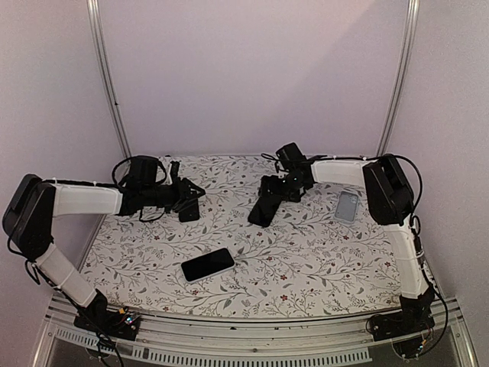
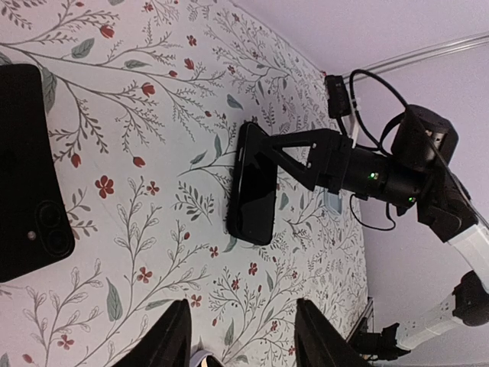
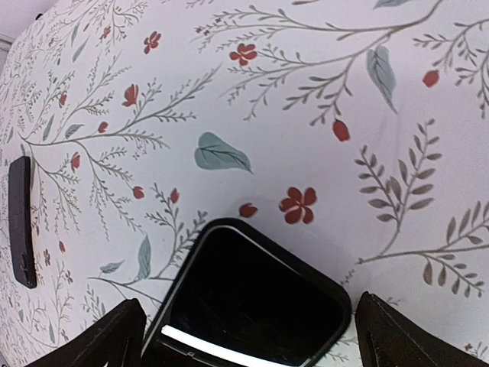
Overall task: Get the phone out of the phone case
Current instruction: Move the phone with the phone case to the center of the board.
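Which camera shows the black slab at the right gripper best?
Left wrist: the whole black slab shows full length at the right gripper. Top external gives a dark shape; right wrist only one rounded end.

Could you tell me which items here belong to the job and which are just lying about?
Job (likely):
black case, between the right tool's open fingers
black phone, lying flat

Lying about:
pale phone-shaped item at the right
floral mat

Left arm [image 1: 84, 200] goes up from its base, elbow out left, forearm level and pointing right; left gripper [image 1: 192, 202] held low, fingers [image 2: 164, 340] apart, nothing between. Right arm [image 1: 344, 172] elbow high, forearm running left; right gripper [image 1: 269, 197] angled down, fingers [image 3: 114, 336] open around black slab [image 3: 244, 298]
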Controlling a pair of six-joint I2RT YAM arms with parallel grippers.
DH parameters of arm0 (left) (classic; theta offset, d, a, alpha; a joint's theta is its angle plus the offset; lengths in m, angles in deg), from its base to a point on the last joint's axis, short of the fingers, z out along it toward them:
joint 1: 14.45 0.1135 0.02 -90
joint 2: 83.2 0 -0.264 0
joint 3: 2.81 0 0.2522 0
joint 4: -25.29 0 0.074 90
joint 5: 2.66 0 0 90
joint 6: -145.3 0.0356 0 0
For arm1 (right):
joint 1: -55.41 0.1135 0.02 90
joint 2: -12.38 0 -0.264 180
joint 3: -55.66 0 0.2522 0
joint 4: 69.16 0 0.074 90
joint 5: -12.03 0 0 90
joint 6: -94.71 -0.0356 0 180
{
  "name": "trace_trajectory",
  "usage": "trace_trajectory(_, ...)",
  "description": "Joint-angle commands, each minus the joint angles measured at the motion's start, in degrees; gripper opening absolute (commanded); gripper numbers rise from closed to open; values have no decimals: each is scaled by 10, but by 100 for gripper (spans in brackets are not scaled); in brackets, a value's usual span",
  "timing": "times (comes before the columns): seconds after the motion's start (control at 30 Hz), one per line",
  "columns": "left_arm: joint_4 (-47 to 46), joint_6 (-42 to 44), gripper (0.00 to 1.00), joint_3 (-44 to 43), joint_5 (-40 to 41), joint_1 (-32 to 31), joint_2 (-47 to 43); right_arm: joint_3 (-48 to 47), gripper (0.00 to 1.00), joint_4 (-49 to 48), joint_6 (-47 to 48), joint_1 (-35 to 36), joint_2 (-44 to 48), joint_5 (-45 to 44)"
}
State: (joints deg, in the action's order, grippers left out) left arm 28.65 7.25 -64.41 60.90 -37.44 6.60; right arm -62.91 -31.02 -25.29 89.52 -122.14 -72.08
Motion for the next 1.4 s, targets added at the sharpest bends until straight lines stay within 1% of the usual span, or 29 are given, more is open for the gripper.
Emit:
trace_trajectory(0.0, 2, 9, 48, 9, 7, -7, -24, -61, 99, 40, 1, 22, -55, 23)
trace_trajectory(0.13, 3, 8, 48, 12, 8, -7, -28, -113, 99, 62, 7, 51, -84, 31)
trace_trajectory(0.27, 1, 7, 47, 15, 10, -7, -29, -162, 99, 91, 21, 83, -108, 8)
trace_trajectory(0.37, 0, 6, 47, 16, 9, -7, -30, -203, 99, 133, 45, 107, -128, -42)
trace_trajectory(0.47, 2, 5, 47, 18, 10, -7, -32, -207, 99, 173, 64, 121, -131, -118)
trace_trajectory(0.57, 2, 5, 47, 19, 11, -7, -32, -189, 99, 202, 76, 129, -120, -166)
trace_trajectory(0.63, -3, 2, 47, 20, 9, -7, -31, -166, 99, 198, 90, 134, -100, -176)
trace_trajectory(0.83, -10, -2, 47, 18, 6, -7, -24, -83, 99, 168, 146, 163, -44, -167)
trace_trajectory(1.1, -32, -23, 48, 29, -3, -8, -14, 14, 99, 149, 160, 170, 13, -147)
trace_trajectory(1.27, -51, -42, 48, 29, -14, -10, 7, 6, 99, 170, 175, 185, 4, -176)
trace_trajectory(1.37, -64, -57, 48, 30, -18, -11, 18, -6, 95, 181, 182, 190, -13, -188)
